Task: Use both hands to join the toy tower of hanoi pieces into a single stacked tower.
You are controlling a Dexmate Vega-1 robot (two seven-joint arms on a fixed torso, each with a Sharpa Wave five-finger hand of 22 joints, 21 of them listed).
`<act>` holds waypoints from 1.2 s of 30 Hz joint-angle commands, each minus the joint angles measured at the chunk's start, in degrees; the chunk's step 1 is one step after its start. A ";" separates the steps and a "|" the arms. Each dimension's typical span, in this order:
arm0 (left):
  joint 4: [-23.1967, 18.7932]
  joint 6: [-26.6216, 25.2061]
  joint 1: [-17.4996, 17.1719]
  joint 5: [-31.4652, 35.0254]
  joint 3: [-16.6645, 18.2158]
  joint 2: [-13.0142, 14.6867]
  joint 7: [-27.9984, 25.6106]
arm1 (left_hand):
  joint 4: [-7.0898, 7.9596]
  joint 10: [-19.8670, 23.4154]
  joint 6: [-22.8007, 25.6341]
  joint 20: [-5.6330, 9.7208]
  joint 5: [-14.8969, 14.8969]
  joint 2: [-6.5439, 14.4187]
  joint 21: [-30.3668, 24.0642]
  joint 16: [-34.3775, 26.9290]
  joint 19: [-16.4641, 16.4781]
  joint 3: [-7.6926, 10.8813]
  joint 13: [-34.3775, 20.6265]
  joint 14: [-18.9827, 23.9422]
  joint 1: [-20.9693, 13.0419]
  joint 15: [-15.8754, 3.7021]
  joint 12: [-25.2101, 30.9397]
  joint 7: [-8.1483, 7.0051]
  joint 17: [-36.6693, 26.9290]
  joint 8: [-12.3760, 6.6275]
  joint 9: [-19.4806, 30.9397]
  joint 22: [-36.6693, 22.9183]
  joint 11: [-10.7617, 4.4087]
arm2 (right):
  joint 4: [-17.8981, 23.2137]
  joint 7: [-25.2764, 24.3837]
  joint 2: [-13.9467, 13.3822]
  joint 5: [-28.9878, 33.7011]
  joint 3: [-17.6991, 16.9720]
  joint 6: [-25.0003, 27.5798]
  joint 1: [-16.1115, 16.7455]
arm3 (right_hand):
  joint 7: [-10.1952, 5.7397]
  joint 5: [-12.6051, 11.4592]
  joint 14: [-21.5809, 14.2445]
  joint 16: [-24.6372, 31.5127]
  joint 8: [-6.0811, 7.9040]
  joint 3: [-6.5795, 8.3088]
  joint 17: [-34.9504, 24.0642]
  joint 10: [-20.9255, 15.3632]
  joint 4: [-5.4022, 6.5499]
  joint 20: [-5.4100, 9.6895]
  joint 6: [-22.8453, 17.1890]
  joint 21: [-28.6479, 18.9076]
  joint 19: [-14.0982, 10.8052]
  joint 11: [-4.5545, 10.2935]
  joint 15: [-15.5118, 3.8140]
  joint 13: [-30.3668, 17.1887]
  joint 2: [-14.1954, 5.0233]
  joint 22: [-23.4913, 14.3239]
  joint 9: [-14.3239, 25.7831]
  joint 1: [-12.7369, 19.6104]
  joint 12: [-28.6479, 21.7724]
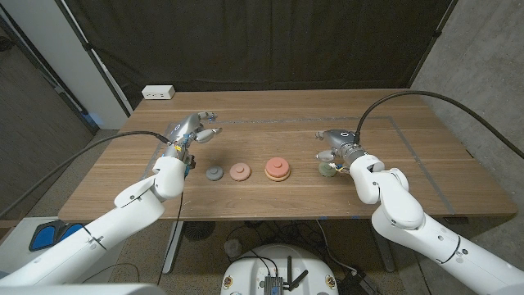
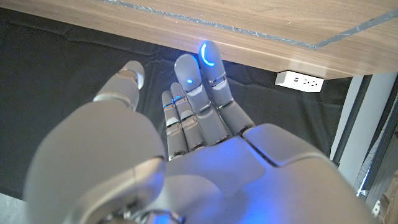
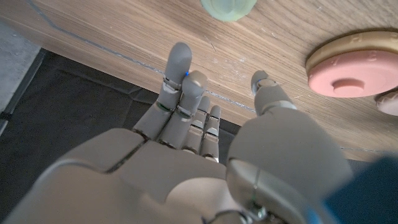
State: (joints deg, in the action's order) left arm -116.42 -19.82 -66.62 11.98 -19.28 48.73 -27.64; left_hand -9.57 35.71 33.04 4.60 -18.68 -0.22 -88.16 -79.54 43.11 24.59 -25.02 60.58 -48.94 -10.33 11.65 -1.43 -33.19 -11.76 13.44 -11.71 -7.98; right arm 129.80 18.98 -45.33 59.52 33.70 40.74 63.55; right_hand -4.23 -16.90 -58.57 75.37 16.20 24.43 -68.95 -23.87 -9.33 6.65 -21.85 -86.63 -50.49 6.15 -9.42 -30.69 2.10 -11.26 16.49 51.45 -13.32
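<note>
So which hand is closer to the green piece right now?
Right. The right hand is right beside the green piece, just behind it. The left hand is far across the table, beyond the other pieces.

Wooden table [image 1: 270, 197] before black curtain [image 1: 262, 41]; white power strip [image 1: 158, 93] at far edge

Head view evenly lit, soft overhead light, counter [image 1: 270, 147] bright against dark curtain, small faint shadows under pieces. Edges bow from wide lens. Left wrist view: blue glow on left robot hand [image 2: 186, 155], close parts soft. Right wrist view sharp on wood, near hand blurred.
</note>
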 commanded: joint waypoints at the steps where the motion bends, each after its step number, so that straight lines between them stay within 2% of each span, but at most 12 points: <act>1: -2.43 -1.36 -1.10 0.07 0.37 2.36 1.99 | -0.03 -0.28 -0.29 7.29 -0.09 -0.45 -0.14 -0.41 -0.29 -0.06 -0.02 -0.24 0.31 -2.23 0.20 -0.32 0.05 0.23 0.24 -0.11 0.31 | 0.81 -8.36 -1.90 -3.31 -0.43 2.10 2.79 | 0.03 -0.28 -0.52 0.00 0.58 0.38 -0.21 -0.59 0.01 5.57 -1.02 -0.37 0.24 -0.12 -3.10 -0.21 -0.34 -0.16 0.02 0.58 -0.26; 6: -3.15 -4.35 0.96 1.00 -0.67 4.53 5.75 | -0.06 -0.97 -0.60 7.29 -0.08 -0.65 -0.10 -0.56 -0.27 -0.15 0.20 -0.08 0.25 -2.23 -0.07 0.16 0.13 0.34 0.17 -0.03 0.83 | 1.41 -9.67 -2.30 -3.79 -0.12 3.20 3.42 | 0.02 -0.27 -0.48 -0.05 0.63 0.39 -0.19 -0.81 0.04 5.57 -1.17 -0.38 0.27 -0.08 -3.10 -0.30 -0.33 -0.12 0.02 0.57 -0.28; 10: -4.51 -7.30 3.50 3.07 -2.38 7.41 10.13 | -0.04 -1.74 -1.24 7.26 -0.04 -0.85 0.00 -0.41 -0.35 -0.25 0.34 -0.29 0.33 -2.23 -0.35 0.54 0.35 0.55 0.14 0.07 1.32 | 2.03 -10.50 -2.52 -4.11 0.11 4.12 3.94 | 0.01 -0.27 -0.46 -0.09 0.61 0.41 -0.18 -0.87 0.08 5.57 -1.14 -0.39 0.28 0.04 -3.09 -0.38 -0.36 -0.09 0.03 0.56 -0.25; 16: -5.29 -8.72 6.73 6.65 -5.42 10.07 14.62 | -0.06 -1.84 -1.38 7.27 0.05 -1.22 0.16 0.50 -0.42 -0.53 0.65 -0.92 0.36 -2.26 -0.30 0.48 1.79 0.49 0.08 0.27 1.21 | 2.51 -10.49 -3.01 -3.92 0.98 5.32 3.84 | -0.03 -0.30 -0.29 -0.28 0.60 0.45 -0.03 -1.07 0.12 5.57 -1.15 -0.44 0.29 0.01 -3.09 -0.52 -0.42 -0.10 0.04 0.55 -0.24; 18: -5.57 -8.95 8.31 8.51 -6.91 11.01 16.77 | -0.07 -1.73 -1.41 7.30 0.06 -1.13 0.04 -0.41 -0.02 -0.54 0.81 0.43 0.18 -2.25 -0.22 0.41 1.27 0.46 0.03 0.30 0.97 | 2.84 -10.67 -3.19 -3.76 1.17 5.81 4.07 | 0.01 -0.31 -0.26 -0.33 0.59 0.47 -0.01 -1.04 0.13 5.56 -1.13 -0.39 0.36 0.09 -3.09 -0.57 -0.43 -0.03 0.04 0.55 -0.20; 36: -6.13 -3.01 10.53 10.10 -6.93 15.88 25.32 | -0.27 -2.77 -2.33 7.33 0.03 -1.78 0.17 -1.10 0.02 -0.52 1.52 1.18 -0.99 -2.22 -0.33 0.28 0.94 0.54 -0.22 0.46 0.63 | 4.13 -10.56 -3.67 -2.87 2.44 8.59 4.50 | -0.14 -0.45 0.29 -0.97 0.57 0.61 0.36 -1.31 0.22 5.55 -1.20 -0.13 0.80 0.12 -3.11 -0.97 -0.69 0.31 0.09 0.52 -0.05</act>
State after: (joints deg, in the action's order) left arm -122.13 -26.18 -57.78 20.80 -25.94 61.64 -8.26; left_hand -9.66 33.08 30.94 4.60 -18.68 -1.78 -87.87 -80.32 43.11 23.86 -23.39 61.32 -49.44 -10.85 11.43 -1.18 -31.89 -11.31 13.09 -11.18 -7.33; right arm 133.19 8.61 -48.77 56.36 35.49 47.74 67.67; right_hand -4.29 -16.96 -58.57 74.51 16.53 24.59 -68.41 -24.80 -9.17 6.54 -22.52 -86.97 -49.96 6.25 -9.42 -31.50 1.79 -10.90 16.50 51.75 -13.31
